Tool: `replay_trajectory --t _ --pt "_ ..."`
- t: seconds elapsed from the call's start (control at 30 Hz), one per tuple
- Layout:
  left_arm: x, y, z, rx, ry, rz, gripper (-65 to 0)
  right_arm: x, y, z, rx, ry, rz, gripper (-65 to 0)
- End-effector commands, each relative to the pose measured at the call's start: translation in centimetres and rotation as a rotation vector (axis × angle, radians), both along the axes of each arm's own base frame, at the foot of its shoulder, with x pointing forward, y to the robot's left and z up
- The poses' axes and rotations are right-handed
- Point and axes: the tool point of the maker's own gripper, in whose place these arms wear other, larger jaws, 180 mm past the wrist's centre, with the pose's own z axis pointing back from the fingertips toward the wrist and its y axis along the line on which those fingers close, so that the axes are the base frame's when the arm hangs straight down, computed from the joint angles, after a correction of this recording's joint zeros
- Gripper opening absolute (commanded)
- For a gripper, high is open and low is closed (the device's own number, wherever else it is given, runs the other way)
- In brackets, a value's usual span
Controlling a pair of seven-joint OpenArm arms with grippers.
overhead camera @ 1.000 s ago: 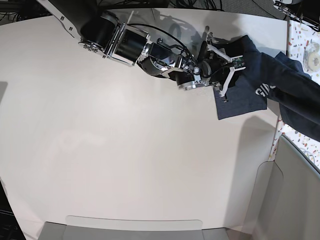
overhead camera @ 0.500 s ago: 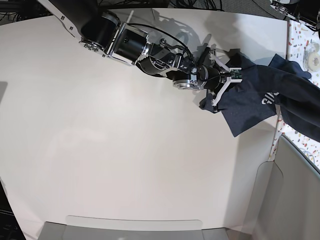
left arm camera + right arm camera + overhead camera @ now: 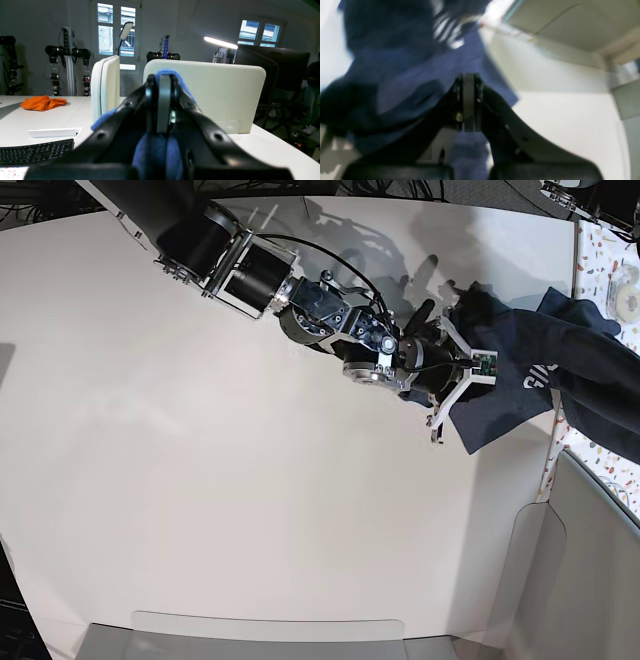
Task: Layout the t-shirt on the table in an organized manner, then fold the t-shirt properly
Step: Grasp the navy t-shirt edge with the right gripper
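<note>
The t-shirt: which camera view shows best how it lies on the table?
The base view: the t-shirt lies bunched at the table's far right edge, partly held up by the left gripper. The right wrist view shows blurred navy cloth and white table top around the shut right gripper. The left wrist view shows the room behind a fold pinched in the left gripper.

The t-shirt [image 3: 505,375] is soft, matt knitted cloth, dark heathered navy, with white printed lettering. The table [image 3: 200,480] is a smooth, matt white top. The right gripper [image 3: 452,385] shows matt black plastic fingers [image 3: 480,100], pale plastic brackets and shiny metal joints.
</note>
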Motion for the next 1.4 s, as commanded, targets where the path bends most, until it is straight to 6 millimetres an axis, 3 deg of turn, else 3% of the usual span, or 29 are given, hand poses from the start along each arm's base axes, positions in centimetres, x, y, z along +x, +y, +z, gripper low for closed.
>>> replay_trajectory --t 0.0,0.07,0.13,0.33,0.43,0.53,0.7,1.07,1.13,1.23,1.37 --pt "-0.6 -0.4 1.6 0.020 -0.058 -0.011 -65.0 0.8 1.0 3.3 0.085 -0.036 -0.006 -65.0" --pt "-0.6 -0.4 1.6 0.020 -0.058 -0.011 -65.0 1.6 0.6 4.0 0.110 -0.033 -0.032 -65.0" --pt "-0.6 -0.4 1.5 0.019 -0.056 -0.011 -65.0 1.4 0.5 3.4 0.102 -0.019 -0.033 -64.8" --pt "-0.6 -0.4 1.6 0.019 -0.058 -0.011 -65.0 -3.5 2.1 0.0 0.024 0.007 0.084 -38.0" --pt "-0.6 -0.4 1.6 0.019 -0.058 -0.011 -65.0 -4.5 1.8 -2.7 -0.046 0.029 0.112 -31.2" --pt "-0.6 -0.4 1.6 0.019 -0.058 -0.011 -64.9 -4.7 1.4 -4.5 -0.089 0.043 0.117 -31.2" --pt "-0.6 -0.4 1.6 0.019 -0.058 -0.011 -64.9 -4.8 1.5 -4.4 -0.059 0.045 0.129 -31.2" --pt "-0.6 -0.4 1.6 0.019 -0.058 -0.011 -64.9 -4.1 -0.9 -9.4 -0.180 0.106 0.084 -31.7" --pt "-0.6 -0.4 1.6 0.019 -0.058 -0.011 -64.9 -4.0 -1.3 -10.0 -0.198 0.114 0.076 -38.3" --pt "-0.6 -0.4 1.6 0.019 -0.058 -0.011 -64.9 -3.9 -1.9 -10.9 -0.223 0.127 0.065 -62.5" --pt "-0.6 -0.4 1.6 0.019 -0.058 -0.011 -64.9 -3.5 -2.3 -11.3 -0.245 0.127 0.049 -65.0"
